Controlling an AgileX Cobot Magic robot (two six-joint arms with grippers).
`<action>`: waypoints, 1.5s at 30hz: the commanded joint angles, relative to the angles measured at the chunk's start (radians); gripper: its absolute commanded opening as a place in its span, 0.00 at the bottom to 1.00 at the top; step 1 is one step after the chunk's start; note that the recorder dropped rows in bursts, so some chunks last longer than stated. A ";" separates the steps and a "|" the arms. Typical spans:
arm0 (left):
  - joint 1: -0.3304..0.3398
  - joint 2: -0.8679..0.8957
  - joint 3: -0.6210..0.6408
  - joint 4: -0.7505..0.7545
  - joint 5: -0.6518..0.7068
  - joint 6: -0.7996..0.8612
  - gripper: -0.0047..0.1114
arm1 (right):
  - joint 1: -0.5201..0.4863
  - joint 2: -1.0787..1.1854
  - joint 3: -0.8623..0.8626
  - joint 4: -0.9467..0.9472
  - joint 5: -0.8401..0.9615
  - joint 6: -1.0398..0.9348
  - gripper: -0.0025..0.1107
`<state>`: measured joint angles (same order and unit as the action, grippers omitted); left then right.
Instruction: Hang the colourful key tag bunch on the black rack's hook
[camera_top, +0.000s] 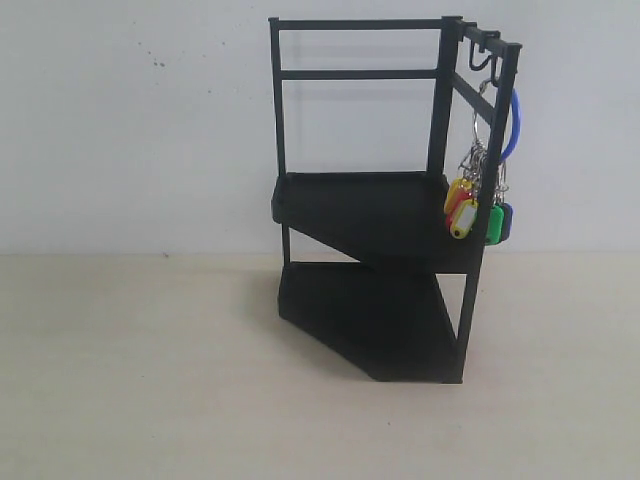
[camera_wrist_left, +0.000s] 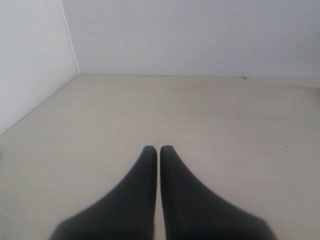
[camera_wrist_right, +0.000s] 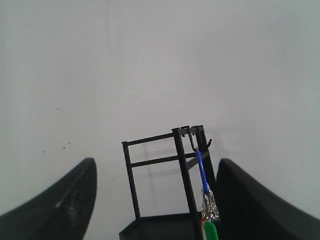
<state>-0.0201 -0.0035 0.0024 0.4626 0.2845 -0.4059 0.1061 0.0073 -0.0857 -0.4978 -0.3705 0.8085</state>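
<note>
White wall (camera_top: 120, 120) stood behind a pale counter (camera_top: 150, 380), and on the counter stood the tall black rack (camera_top: 370, 210). The bunch of key tags (camera_top: 475, 205) hung from a hook (camera_top: 483, 62) on the top rail at the right corner of the rack. Its red, yellow, green and blue tags dangled beside the edge of the upper shelf (camera_top: 360, 205). In the right wrist view the blue loop (camera_wrist_right: 201, 172) seemed to go over the hook, so the job looked about done. The right gripper (camera_wrist_right: 157, 161) was opened wide with nothing in it. It faced the rack from well apart. The left gripper (camera_wrist_left: 159, 150) had its two fingers pressed together with nothing between them, and it was over bare counter far from the rack. No arm showed in the exterior view. What could go wrong now was small but real. The hook was tiny and open at one side, so the loop could slip off if the bunch swung hard. A swing would come from a knock to the rack, which was tall with thin posts. If the right gripper came close again with its fingers wide, one finger could catch the loop or the rail and pull the tags down, or even tip the rack over. I could not tell how deep the loop sat in the hook.
</note>
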 joint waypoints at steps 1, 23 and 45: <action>-0.001 0.004 -0.002 0.000 0.000 -0.006 0.08 | -0.006 -0.007 0.003 0.021 -0.063 0.176 0.59; -0.001 0.004 -0.002 0.000 0.000 -0.006 0.08 | -0.004 -0.007 0.003 0.558 0.024 -0.258 0.59; -0.001 0.004 -0.002 0.000 0.000 -0.006 0.08 | -0.008 -0.007 0.086 0.578 0.501 -0.589 0.04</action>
<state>-0.0201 -0.0035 0.0024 0.4626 0.2845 -0.4059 0.1010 0.0050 -0.0039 0.1022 0.1443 0.2272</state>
